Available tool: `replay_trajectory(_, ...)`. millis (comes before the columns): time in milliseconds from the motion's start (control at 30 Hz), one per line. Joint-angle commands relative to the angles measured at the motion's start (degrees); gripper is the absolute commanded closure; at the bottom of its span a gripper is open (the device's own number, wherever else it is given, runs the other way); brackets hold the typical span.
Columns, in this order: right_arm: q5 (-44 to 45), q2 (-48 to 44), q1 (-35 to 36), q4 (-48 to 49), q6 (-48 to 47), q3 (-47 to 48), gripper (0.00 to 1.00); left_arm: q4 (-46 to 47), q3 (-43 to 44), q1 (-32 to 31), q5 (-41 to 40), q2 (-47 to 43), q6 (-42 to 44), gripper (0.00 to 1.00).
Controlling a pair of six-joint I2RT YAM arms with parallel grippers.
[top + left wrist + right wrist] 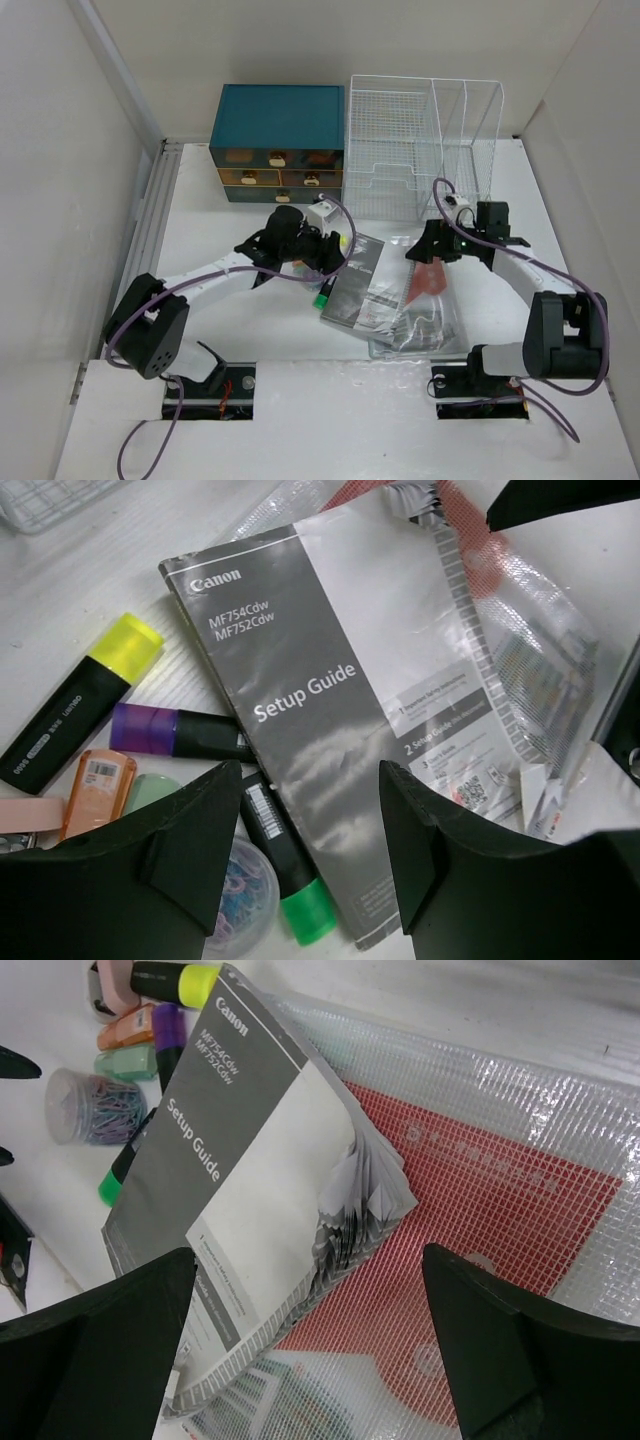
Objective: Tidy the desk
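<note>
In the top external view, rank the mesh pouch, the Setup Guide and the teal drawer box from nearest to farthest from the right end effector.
From the right end effector:
1. mesh pouch, directly beneath it.
2. Setup Guide, just to its left.
3. teal drawer box, at the back, far to the left.

The left gripper [310,785] hangs, jaws apart, over the left edge of a grey Canon setup guide [330,710] on the desk [60,610]. Left of the guide lie a yellow highlighter [80,710], a purple highlighter [180,732] and a green highlighter [288,862], the last along its edge. A mesh pouch [520,630] lies under its right side.
</note>
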Motion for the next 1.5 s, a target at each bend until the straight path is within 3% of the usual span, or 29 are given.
replay_trajectory(0, 0.1, 1.5, -0.3, 4.1, 1.7, -0.5, 0.00, 1.9, 2.8, -0.3, -1.6, 2.0, 2.5, 0.46)
replay_trajectory(500, 0.3, 12.7, 4.6, 8.3, 4.0, 0.6, 0.04, 0.7, 8.0, -0.3, 2.6, 12.4, 4.1, 0.50)
replay_trajectory(967, -2.8, 13.9, 8.5, 10.0, 4.6, 1.7, 0.06, -2.7, 10.1, -1.8, 0.8, 18.3, 6.2, 0.57)
replay_trajectory(1100, -3.4, 13.9, 8.5, 10.0, 4.6, 1.7, 0.23, -3.2, 11.2, -2.4, 0.8, 19.9, 6.8, 0.62)
replay_trajectory(1233, -5.3, 13.4, 8.5, 10.0, 4.6, 1.7, 0.50, -4.5, 12.4, -3.7, 0.3, 21.1, 7.4, 0.65)
replay_trajectory(1267, -5.3, 13.4, 8.5, 10.0, 4.6, 2.2, 0.63, -4.5, 12.4, -4.2, 0.3, 21.1, 7.4, 0.66)
replay_trajectory(1367, -6.0, 11.1, 8.5, 10.0, 4.6, 2.2, 0.82, -5.1, 12.9, -4.7, 0.3, 21.7, 8.0, 0.66)
replay_trajectory(1400, -6.0, 9.9, 8.5, 10.0, 4.6, 2.2, 0.93, -5.1, 12.9, -4.7, 0.3, 21.7, 8.0, 0.66)
replay_trajectory(1467, -6.0, 8.4, 8.5, 10.0, 4.6, 2.2, 1.00, -5.1, 12.9, -4.7, 0.3, 21.7, 8.0, 0.63)
